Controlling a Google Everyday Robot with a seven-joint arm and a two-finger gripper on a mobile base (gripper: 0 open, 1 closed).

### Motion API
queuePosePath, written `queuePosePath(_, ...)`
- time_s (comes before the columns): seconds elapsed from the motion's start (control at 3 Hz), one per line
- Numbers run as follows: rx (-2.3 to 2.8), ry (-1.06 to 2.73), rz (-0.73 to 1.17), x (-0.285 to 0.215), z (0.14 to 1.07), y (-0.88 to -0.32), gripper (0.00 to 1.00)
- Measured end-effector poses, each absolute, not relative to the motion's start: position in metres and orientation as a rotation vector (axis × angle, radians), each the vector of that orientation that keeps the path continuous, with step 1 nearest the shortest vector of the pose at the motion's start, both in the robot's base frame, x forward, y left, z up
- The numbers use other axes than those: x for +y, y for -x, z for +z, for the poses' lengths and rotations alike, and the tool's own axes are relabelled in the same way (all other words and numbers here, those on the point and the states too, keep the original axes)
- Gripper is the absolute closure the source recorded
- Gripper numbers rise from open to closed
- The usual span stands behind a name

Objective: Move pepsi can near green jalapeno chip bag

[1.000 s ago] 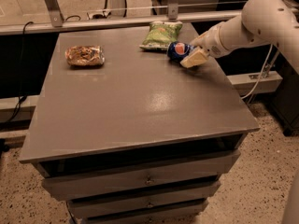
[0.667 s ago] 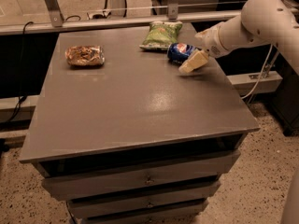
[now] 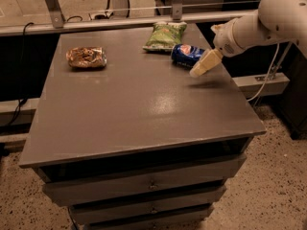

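The pepsi can [image 3: 186, 54] lies on its side on the grey table [image 3: 144, 104] at the far right. It rests just in front of and to the right of the green jalapeno chip bag [image 3: 165, 35], close to it. My gripper [image 3: 198, 69] hangs just right of the can, a little above the table and apart from it. It is open and empty. The white arm [image 3: 259, 23] reaches in from the upper right.
A brown-tan shiny snack bag [image 3: 86, 57] lies at the table's far left. A metal rail [image 3: 120, 22] runs behind the table's back edge. Drawers [image 3: 148, 183] sit under the tabletop. The table's right edge is close under my arm.
My gripper has opened fully and drawn back to the right and slightly up. The can lies free next to the green bag.
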State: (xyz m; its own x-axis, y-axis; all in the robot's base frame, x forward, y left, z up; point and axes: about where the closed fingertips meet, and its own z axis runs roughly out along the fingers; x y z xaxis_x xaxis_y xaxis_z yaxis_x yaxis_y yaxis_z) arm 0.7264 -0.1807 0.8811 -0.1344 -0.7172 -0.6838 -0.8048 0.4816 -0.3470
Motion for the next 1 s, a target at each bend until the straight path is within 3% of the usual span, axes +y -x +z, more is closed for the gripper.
queuePosePath(0.67,1.797,1.300,0.189,-0.237,0.955,-0.642,0.00)
queuePosePath(1.0,1.799,1.312,0.205,-0.238,0.953,-0.638,0.00)
